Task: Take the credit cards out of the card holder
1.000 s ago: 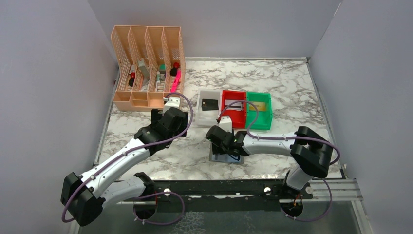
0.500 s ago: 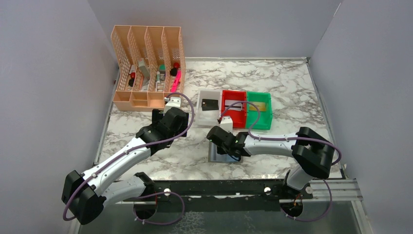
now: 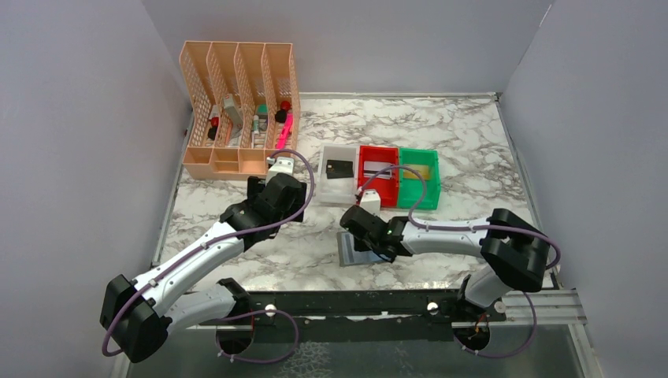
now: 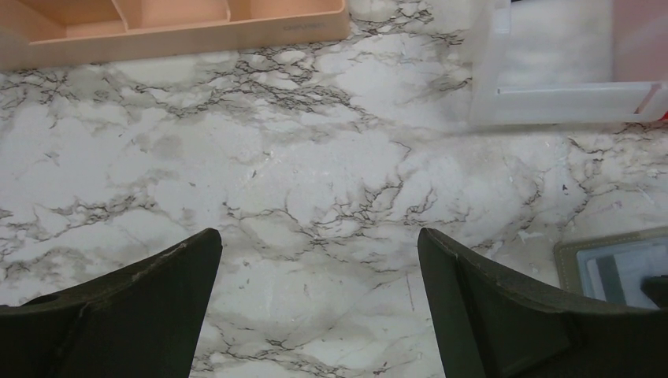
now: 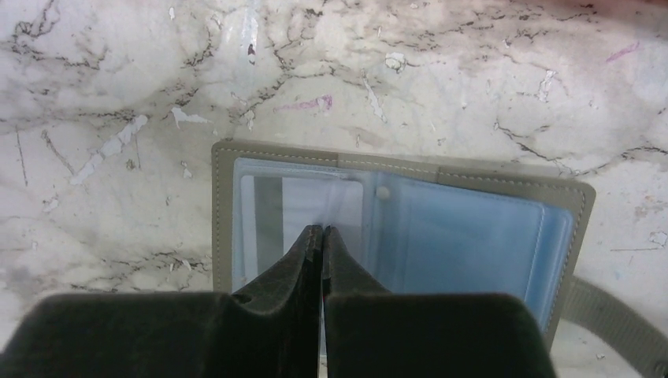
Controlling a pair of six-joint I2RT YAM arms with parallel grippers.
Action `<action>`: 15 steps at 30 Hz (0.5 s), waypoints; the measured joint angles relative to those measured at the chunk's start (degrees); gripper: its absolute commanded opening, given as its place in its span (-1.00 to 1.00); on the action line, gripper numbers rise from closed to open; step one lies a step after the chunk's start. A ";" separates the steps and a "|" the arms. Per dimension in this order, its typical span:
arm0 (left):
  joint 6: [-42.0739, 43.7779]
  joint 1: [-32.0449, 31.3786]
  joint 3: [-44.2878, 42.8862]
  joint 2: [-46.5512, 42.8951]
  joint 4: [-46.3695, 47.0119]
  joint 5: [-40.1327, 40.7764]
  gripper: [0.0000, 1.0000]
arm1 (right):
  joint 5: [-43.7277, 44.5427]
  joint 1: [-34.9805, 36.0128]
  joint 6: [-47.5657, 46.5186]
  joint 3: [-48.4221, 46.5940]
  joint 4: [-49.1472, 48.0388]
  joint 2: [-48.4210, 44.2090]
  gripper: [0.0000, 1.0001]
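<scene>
Readable text: none in any of the three views.
Silvery-white plastic card with a dark stripe (image 5: pixel 268 209), in the left pocket of the blue-grey folding card holder (image 5: pixel 473 236): its face is hazy behind the clear pocket, and no print can be made out.
Flat black card (image 3: pixel 339 168) in the white plastic bin (image 3: pixel 337 190): too small to tell any lettering.

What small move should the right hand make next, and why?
Probably ease the right hand back a little to draw the card out. Its fingers are closed together at the edge of the striped card, which sits inside a pocket of the open card holder.
</scene>
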State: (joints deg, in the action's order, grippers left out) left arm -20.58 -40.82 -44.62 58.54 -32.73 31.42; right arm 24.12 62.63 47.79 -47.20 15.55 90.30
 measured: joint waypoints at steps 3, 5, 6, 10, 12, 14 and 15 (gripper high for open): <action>-0.70 0.00 -0.07 0.00 0.13 -2.21 0.97 | -1.64 -0.44 0.15 2.14 -1.90 -1.70 -0.93; -1.57 0.00 -0.07 -0.02 0.59 -4.63 0.98 | -3.78 -1.29 0.22 4.09 -3.89 -3.21 -0.94; -2.03 0.00 -0.07 -0.04 1.03 -6.03 0.98 | -5.16 -1.90 0.22 5.25 -5.16 -4.15 -0.94; -4.24 0.02 0.02 -0.28 4.33 -13.57 0.97 | -9.81 -4.72 0.26 8.81 -9.25 -6.91 -0.94; -5.53 0.11 0.28 -0.37 6.62 -18.29 0.98 | -12.33 -6.21 0.39 10.67 -11.43 -8.39 -0.94; -6.69 0.11 0.92 -0.37 8.94 -22.36 0.97 | -15.98 -8.00 0.81 13.09 -14.40 -10.08 -0.94; -7.34 0.11 1.44 -0.35 10.21 -24.74 0.97 | -16.20 -8.52 0.83 13.22 -14.56 -10.16 -0.94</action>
State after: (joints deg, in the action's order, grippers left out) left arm -27.92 -40.71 -43.18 58.19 -22.52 6.68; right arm 7.92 54.11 48.62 -33.98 0.99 80.14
